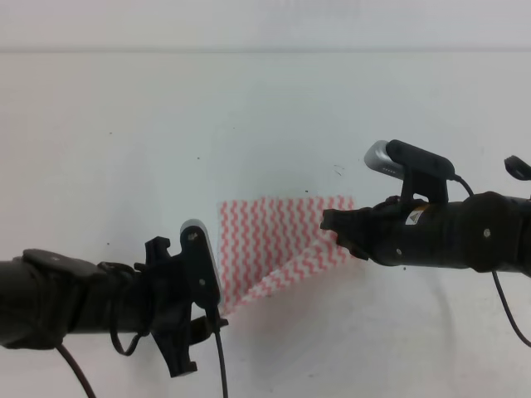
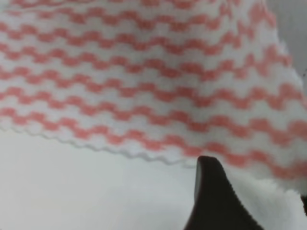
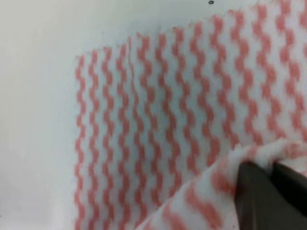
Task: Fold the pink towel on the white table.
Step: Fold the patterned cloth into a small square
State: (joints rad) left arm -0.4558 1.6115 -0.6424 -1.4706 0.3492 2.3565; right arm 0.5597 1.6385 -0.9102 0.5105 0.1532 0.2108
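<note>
Towel (image 1: 278, 236) lies mid-table (image 1: 124, 141), partly folded: its near edge is raised in a slanting band above the flat part. The right gripper (image 1: 342, 232) looks clamped on the lifted right corner; the wrist view shows cloth pinched at a dark finger (image 3: 256, 191). The left gripper (image 1: 217, 308) sits at the near-left corner, one finger (image 2: 211, 191) against cloth; whether it's closed I can't tell. My guess is the fold is half done, with the edge not yet laid down.
</note>
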